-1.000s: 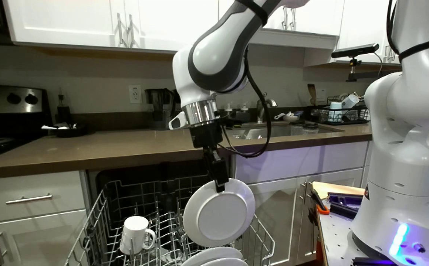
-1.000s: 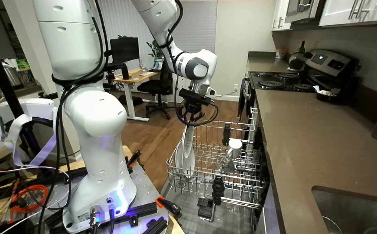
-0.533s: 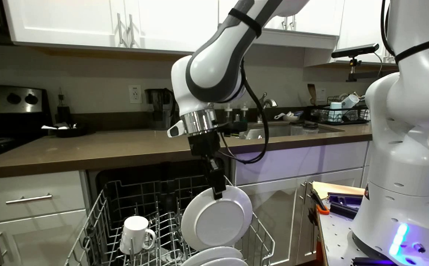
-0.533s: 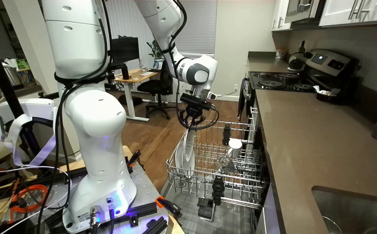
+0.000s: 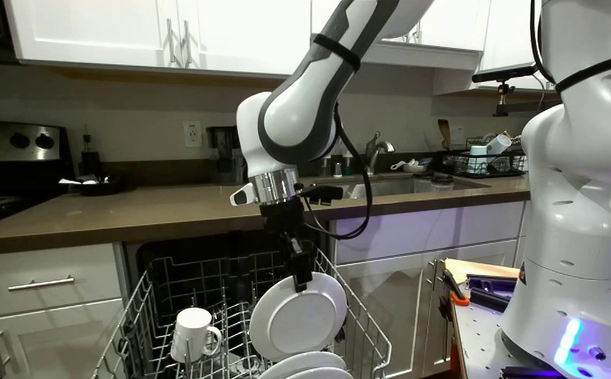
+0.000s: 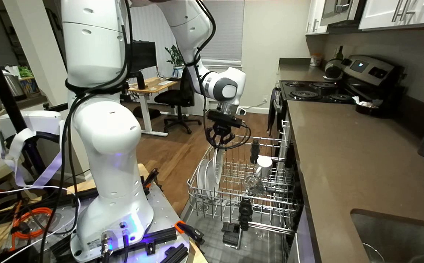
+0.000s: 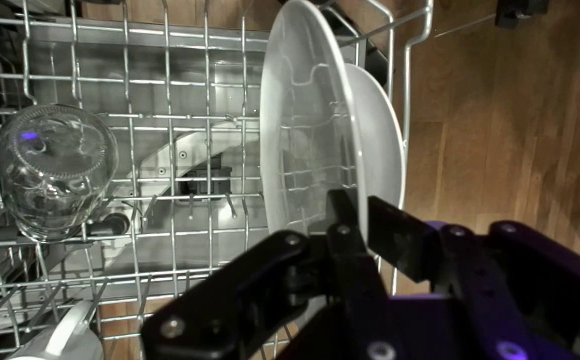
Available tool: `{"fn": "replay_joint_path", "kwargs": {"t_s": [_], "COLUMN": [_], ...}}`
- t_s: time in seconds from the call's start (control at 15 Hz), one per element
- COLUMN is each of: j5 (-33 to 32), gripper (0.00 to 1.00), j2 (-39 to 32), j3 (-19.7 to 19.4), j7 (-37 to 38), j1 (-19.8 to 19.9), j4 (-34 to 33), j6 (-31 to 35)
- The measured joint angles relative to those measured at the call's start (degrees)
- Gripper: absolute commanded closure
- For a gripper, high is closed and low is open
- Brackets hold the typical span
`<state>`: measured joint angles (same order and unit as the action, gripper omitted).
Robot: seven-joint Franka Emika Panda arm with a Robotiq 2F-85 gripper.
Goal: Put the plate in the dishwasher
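Observation:
The white plate (image 5: 297,323) hangs nearly upright in the dishwasher's pulled-out wire rack (image 6: 241,206), beside two other white plates. My gripper (image 5: 301,281) holds it from above by its upper rim. In the wrist view the rim of the plate (image 7: 310,100) runs between the two black fingertips of the gripper (image 7: 362,215). The gripper also shows above the plate (image 6: 218,166) in an exterior view (image 6: 219,142). The plate's lower edge is partly hidden, so I cannot tell whether it touches the rack. The dishwasher's dark interior (image 5: 189,247) lies behind the rack.
Standing plates (image 5: 308,363) are close to the held plate; one shows in the wrist view (image 7: 377,130). A white mug (image 5: 189,334) and an upturned glass jar (image 7: 57,170) stand in the rack. The brown counter edge (image 5: 179,226) is behind the arm.
My gripper has moved down with the plate, and the plate sits lower in the rack. It has shifted slightly away from the standing plates, toward the mug side. The grip has not changed.

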<state>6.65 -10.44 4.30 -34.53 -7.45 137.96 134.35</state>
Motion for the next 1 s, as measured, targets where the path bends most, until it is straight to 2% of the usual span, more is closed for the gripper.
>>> {"fn": "replay_joint_path", "kwargs": {"t_s": [0.27,1.0], "j5": [-2.53,-2.64], "gripper": [0.92,0.92], "j2": [-2.23,-6.7], "j3": [0.47,1.17], "j7": [0.0,1.73], "j1": [0.73,1.67], "j4": [-0.89,-3.65], "j6": [1.62,1.89]}}
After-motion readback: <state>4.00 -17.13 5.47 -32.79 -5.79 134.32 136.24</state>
